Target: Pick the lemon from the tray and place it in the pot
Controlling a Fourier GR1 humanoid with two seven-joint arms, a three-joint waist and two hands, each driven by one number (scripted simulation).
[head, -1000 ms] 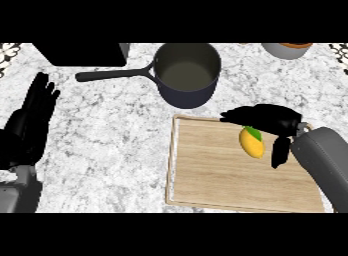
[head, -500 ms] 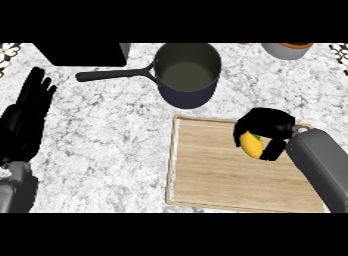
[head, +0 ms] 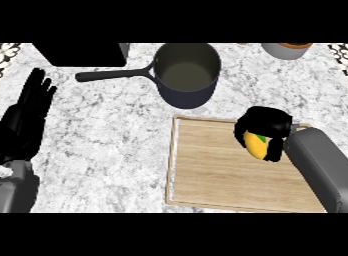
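The lemon (head: 255,145) is yellow with a green spot and sits inside my right hand (head: 265,126), whose fingers curl round it over the upper right part of the wooden tray (head: 221,175). Part of the lemon is hidden by the hand. Whether it touches the board cannot be told. The dark pot (head: 186,74), with a long black handle pointing left, stands on the marble counter up and to the left of that hand. My left hand (head: 23,120) rests open at the left edge, fingers up.
A black box (head: 85,54) stands at the back left beside the pot's handle. A grey cup with an orange rim (head: 286,49) is at the back right. Patterned tiles show at both upper corners.
My right hand has shut its fingers round the lemon and drawn slightly up and left over the tray. The left hand has barely shifted.
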